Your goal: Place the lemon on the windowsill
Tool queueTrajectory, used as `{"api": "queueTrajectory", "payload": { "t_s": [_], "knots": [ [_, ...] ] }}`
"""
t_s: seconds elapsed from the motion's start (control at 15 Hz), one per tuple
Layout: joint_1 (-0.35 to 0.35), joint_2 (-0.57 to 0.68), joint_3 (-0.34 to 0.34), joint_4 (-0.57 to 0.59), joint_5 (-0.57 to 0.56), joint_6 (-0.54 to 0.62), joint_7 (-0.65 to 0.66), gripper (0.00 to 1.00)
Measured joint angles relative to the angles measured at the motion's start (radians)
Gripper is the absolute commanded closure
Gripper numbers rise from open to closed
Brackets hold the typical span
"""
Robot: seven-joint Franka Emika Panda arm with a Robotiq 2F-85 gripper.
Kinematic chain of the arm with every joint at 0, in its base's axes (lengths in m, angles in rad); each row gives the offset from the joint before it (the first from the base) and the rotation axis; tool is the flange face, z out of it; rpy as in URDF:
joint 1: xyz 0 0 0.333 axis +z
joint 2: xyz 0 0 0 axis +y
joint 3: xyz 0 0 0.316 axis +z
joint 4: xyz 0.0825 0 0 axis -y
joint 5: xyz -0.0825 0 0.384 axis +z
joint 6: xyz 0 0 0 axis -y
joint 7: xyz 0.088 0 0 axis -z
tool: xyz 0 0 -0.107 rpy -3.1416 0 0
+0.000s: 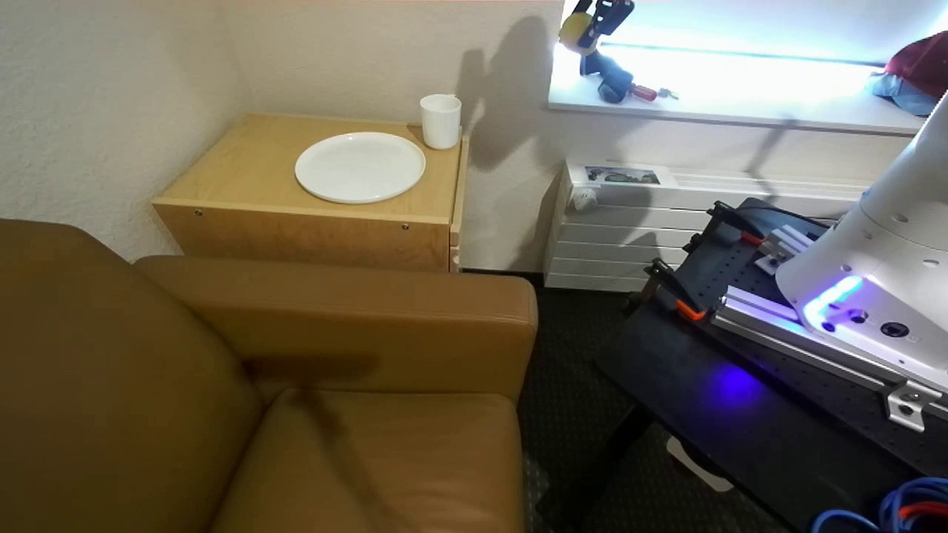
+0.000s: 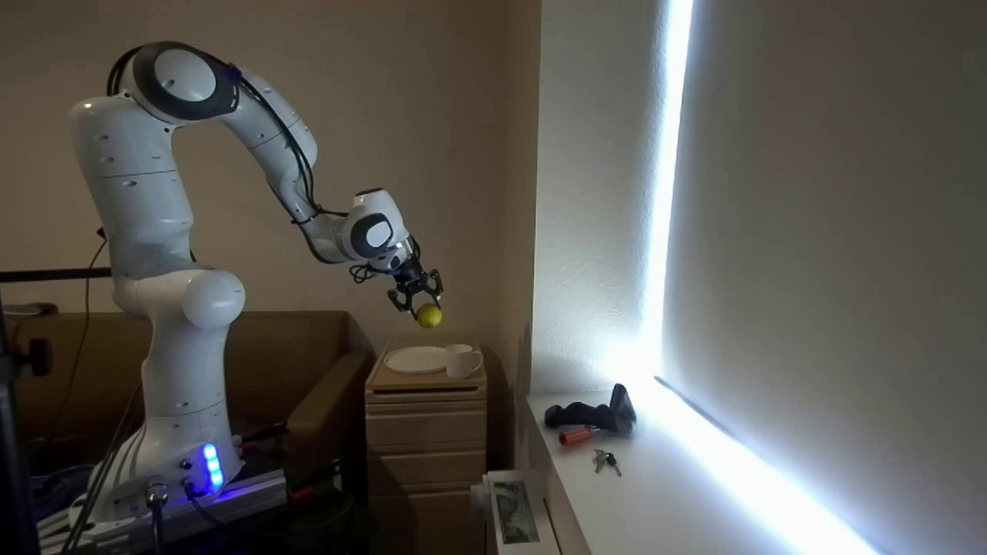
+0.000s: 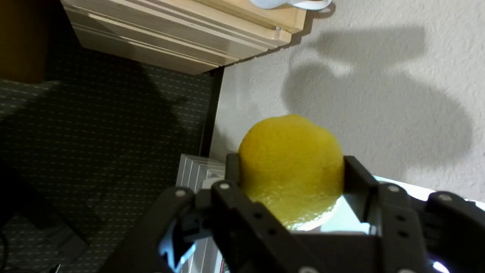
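Observation:
The lemon (image 3: 291,163) is a round yellow fruit between both finger pads in the wrist view. My gripper (image 3: 291,172) is shut on it, with a pad touching each side. In both exterior views the lemon (image 1: 576,32) (image 2: 429,316) hangs in the air, held at the fingertips of the gripper (image 2: 427,310). The windowsill (image 1: 748,100) is a long white, brightly lit ledge; it also shows in an exterior view (image 2: 655,493), lower than the lemon and to its right. In the wrist view only a bright part of it shows behind the gripper.
A black object (image 2: 590,417), a red-handled tool (image 2: 576,437) and keys (image 2: 608,462) lie on the sill's near-corner end. A red and blue cap (image 1: 915,70) lies at its other end. A white radiator (image 1: 622,233) stands below. The wooden side table (image 1: 244,170) holds a white plate (image 1: 361,167) and cup (image 1: 441,122).

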Motion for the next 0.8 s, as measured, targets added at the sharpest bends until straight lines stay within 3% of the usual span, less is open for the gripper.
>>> {"api": "queueTrajectory", "payload": {
  "t_s": [0.13,0.27,0.53,0.73,0.8],
  "knots": [
    [-0.061,0.007,0.049,0.009,0.114,-0.016,-0.033,0.58],
    [-0.145,0.01,0.057,0.044,0.247,-0.038,-0.1,0.58],
    [-0.318,-0.033,0.008,0.094,0.43,-0.101,-0.208,0.58],
    [-0.405,-0.06,-0.069,0.154,0.57,-0.156,-0.282,0.58],
    [-0.417,-0.058,-0.102,0.193,0.631,-0.181,-0.311,0.33]
  ]
}}
